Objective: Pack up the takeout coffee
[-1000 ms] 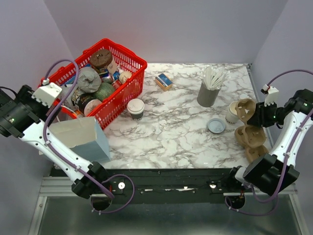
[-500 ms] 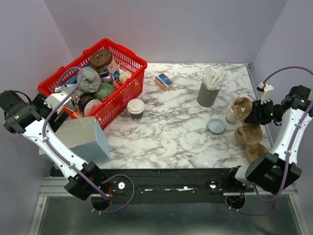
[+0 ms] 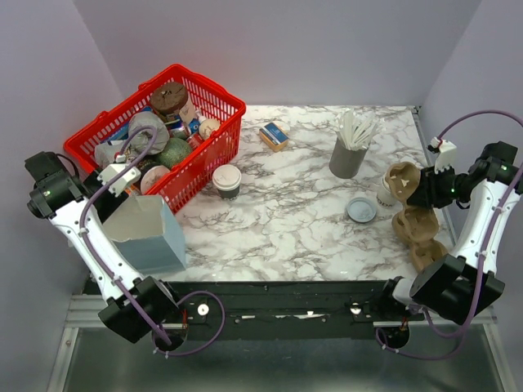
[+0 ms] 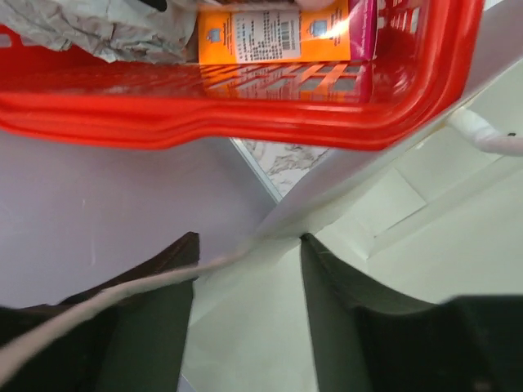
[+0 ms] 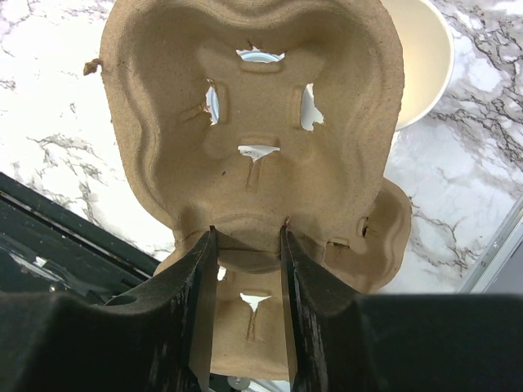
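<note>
At the far left, the left gripper (image 4: 249, 241) is at the top of a pale blue bag (image 3: 143, 237). The bag stands open at the near left corner of the desk (image 3: 302, 229). The gripper's two fingers are apart, and the thin top edge of the bag is in the gap between them. They are not pressed onto it.

Just behind the bag is a red basket (image 3: 214, 135) full of packs and tubs.

The coffee (image 3: 226, 180) stands upright on the desk, just beside the near right wall of the basket. It has a dark body and a white lid on top. Nothing holds it, and both grippers are well apart from it.

Further back, near the basket's right corner, lies a small box (image 3: 274, 135). To the right stands a grey cup (image 3: 347, 162) with white sticks (image 3: 356, 126) in it. In front of that, a flat round lid (image 3: 360, 210) lies alone on the desk. A cream cup (image 3: 386, 193) with no lid stands just beside it.

At the right edge, the right gripper (image 5: 248, 233) is clenched on the rim of a brown carrier (image 5: 163, 98). It holds the carrier up, tilted, next to the cream cup. More carriers (image 3: 418, 229) lie on the desk below it, near the right edge.
</note>
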Controlling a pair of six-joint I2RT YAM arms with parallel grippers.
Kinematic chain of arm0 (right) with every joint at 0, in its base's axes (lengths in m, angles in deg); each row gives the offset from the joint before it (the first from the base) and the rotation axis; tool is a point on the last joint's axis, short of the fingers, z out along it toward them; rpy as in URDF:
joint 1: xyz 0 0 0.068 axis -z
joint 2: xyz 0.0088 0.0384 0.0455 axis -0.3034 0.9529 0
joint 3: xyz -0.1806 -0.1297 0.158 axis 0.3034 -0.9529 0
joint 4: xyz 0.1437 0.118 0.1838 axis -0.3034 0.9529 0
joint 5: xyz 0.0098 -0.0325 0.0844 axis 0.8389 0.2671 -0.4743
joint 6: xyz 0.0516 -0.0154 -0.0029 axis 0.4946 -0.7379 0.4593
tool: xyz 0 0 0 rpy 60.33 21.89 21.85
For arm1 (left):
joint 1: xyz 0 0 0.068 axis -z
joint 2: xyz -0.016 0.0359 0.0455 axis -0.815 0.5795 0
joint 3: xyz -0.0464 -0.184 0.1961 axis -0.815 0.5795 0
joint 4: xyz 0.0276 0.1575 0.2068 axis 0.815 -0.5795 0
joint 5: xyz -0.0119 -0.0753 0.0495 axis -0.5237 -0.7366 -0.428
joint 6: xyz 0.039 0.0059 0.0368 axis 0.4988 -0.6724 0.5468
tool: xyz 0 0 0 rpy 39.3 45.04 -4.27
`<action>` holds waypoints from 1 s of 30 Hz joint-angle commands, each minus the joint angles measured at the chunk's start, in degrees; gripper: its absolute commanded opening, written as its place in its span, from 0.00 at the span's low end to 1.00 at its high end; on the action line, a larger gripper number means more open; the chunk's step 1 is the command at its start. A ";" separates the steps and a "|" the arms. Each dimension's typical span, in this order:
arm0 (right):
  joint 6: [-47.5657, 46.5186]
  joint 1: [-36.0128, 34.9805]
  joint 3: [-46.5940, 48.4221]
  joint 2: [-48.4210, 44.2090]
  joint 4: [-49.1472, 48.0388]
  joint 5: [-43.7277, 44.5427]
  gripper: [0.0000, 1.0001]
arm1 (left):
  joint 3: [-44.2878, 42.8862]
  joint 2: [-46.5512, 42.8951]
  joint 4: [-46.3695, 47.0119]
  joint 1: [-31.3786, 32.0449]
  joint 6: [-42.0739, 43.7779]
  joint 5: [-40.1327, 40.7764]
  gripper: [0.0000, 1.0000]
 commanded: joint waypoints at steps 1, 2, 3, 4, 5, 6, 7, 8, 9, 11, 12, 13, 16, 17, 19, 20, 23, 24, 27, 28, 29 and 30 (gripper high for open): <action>0.19 -0.21 -0.04 0.12 1.78 -1.41 0.01 | 2.61 -2.84 -10.88 3.50 -2.80 0.22 0.50; -0.07 -0.21 -0.13 -0.06 1.95 -1.50 0.01 | 2.79 -3.10 -10.96 4.90 -3.33 0.04 0.47; -0.51 -0.21 -0.21 -0.23 2.21 -1.76 0.01 | 2.70 -3.37 -10.88 5.35 -4.12 -0.31 0.46; -0.69 -0.21 -0.39 -0.50 2.65 -1.93 0.01 | 2.70 -3.89 -10.87 5.87 -4.74 -1.01 0.44; -0.95 -0.21 -0.65 -0.76 2.83 -2.02 0.01 | 2.70 -4.25 -10.87 6.31 -5.70 -1.19 0.39; -1.22 -0.21 -0.92 -1.11 2.92 -2.02 0.01 | 2.62 -4.51 -10.87 6.93 -6.15 -1.45 0.37; -1.30 -0.21 -1.27 -1.46 2.92 -2.02 0.01 | 2.70 -4.86 -10.87 7.11 -6.76 -1.89 0.34; -1.31 -0.21 -1.62 -1.99 2.83 -2.02 0.01 | 2.88 -5.47 -10.87 7.46 -7.72 -1.81 0.20; -1.31 -0.21 -2.14 -2.17 2.83 -1.94 0.01 | 3.14 -5.74 -10.96 7.90 -8.08 -1.81 0.08; -1.65 -0.21 -2.32 -2.26 3.27 -1.94 0.01 | 3.23 -6.70 -10.96 8.08 -8.61 -2.51 0.00; -1.83 -0.21 -2.32 -2.26 3.45 -2.02 0.01 | 3.14 -6.97 -10.96 8.25 -9.74 -2.77 0.00; -1.83 -0.21 -2.32 -2.26 3.53 -2.11 0.00 | 3.14 -7.15 -10.88 9.12 -10.62 -3.12 0.00; -2.45 -0.21 -2.41 -2.34 3.80 -2.46 0.01 | 3.67 -8.29 -10.88 12.98 -14.05 -5.93 0.00; -2.54 -0.21 -2.33 -2.35 3.89 -2.64 0.01 | 3.93 -9.08 -10.96 14.30 -15.37 -6.90 0.00; -3.06 -0.21 -2.41 -2.43 4.24 -3.43 0.01 | 4.37 -9.70 -10.96 18.16 -19.57 -11.46 0.00; -3.06 -0.21 -2.33 -2.52 4.24 -3.60 0.00 | 4.55 -10.66 -10.88 23.49 -21.08 -13.13 0.00; -4.03 -0.21 -1.71 -2.61 5.47 -5.18 0.01 | 5.51 -11.37 -10.52 31.87 -28.79 -18.84 0.00; -4.47 -0.21 -1.71 -2.70 5.73 -5.88 0.00 | 6.21 -11.11 -10.52 34.68 -30.65 -20.25 0.00; -5.52 -0.21 -1.36 -3.66 6.96 -6.77 0.00 | 5.79 -10.31 -10.35 36.98 -33.04 -24.74 0.00; -5.79 -0.21 -1.36 -4.01 7.49 -7.29 0.00 | 5.34 -10.14 -10.35 37.17 -32.70 -25.53 0.00; -6.05 -0.21 -1.36 -4.71 7.66 -7.64 0.01 | 4.99 -9.36 -10.35 37.52 -32.61 -25.97 0.00; -6.14 -0.21 -1.44 -5.15 7.75 -7.91 0.01 | 4.03 -8.74 -10.35 37.78 -32.60 -26.33 0.00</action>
